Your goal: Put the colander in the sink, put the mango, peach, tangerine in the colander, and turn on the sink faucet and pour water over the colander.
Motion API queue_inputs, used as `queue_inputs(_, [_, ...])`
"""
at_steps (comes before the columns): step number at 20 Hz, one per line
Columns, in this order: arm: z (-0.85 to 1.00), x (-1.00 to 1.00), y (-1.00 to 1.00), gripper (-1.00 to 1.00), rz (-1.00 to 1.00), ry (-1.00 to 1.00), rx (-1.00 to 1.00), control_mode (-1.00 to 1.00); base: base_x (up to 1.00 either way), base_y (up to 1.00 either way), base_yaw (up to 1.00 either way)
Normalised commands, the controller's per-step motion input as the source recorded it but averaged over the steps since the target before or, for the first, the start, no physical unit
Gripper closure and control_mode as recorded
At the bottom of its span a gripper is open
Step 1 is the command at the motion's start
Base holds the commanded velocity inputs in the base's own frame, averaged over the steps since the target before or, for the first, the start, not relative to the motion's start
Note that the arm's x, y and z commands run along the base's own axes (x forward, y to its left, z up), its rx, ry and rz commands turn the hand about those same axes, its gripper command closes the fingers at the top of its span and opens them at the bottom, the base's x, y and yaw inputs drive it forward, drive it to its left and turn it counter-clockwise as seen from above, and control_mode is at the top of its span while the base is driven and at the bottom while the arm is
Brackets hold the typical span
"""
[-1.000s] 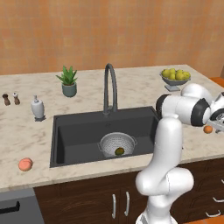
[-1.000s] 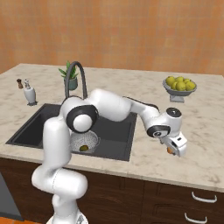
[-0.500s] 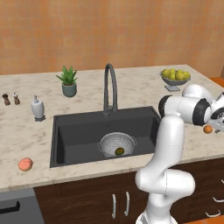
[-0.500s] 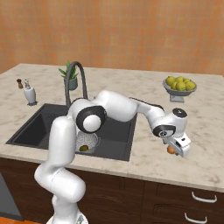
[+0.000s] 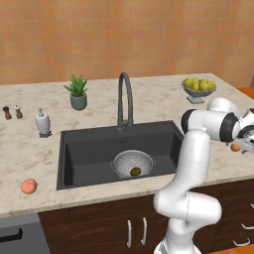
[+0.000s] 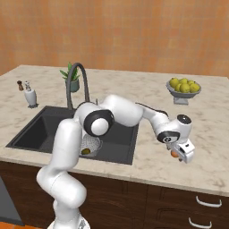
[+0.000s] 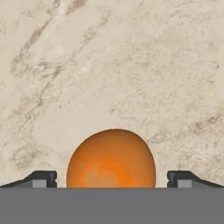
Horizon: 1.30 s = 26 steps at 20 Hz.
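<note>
From my hand view, my gripper (image 7: 112, 179) stands wide open, holding nothing; one tangerine (image 7: 111, 159) lies between the tips on the counter (image 7: 109, 65); the left base view adds one peach (image 5: 29, 186) left of the sink (image 5: 89, 144); one mango (image 5: 135, 171) in one colander (image 5: 132, 162).

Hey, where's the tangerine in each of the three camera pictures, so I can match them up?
Left base view: tangerine at the far right edge, on the counter, just past the arm's wrist.
Right base view: lower right, on the counter's front part under the gripper.
Hand view: bottom centre, between the open finger tips.
Shared landmark: the beige marble counter it lies on.
</note>
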Motion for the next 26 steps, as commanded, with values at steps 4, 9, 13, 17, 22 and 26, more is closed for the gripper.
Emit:
queue_inputs(4, [-0.13, 0.01, 0.01, 1.00, 0.00, 0.00, 0.00, -1.00, 0.00, 0.00, 0.00])
queue_inputs(9, [-0.01, -0.04, 0.23, 1.00, 0.00, -0.02, -0.01, -1.00, 0.00, 0.00, 0.00])
queue_inputs(13, [0.04, -0.11, 0.36, 1.00, 0.03, -0.05, -0.03, -1.00, 0.00, 0.00, 0.00])
queue_inputs(17, [0.49, -0.16, 0.67, 1.00, 0.28, -0.01, -0.02, -1.00, 0.00, 0.00, 0.00])
queue_inputs(22, [0.45, -0.19, 0.83, 1.00, 0.42, 0.00, -0.08, -1.00, 0.00, 0.00, 0.00])
queue_inputs(26, [0.28, -0.15, 0.89, 1.00, 0.51, 0.05, -0.03, -1.00, 0.00, 0.00, 0.00])
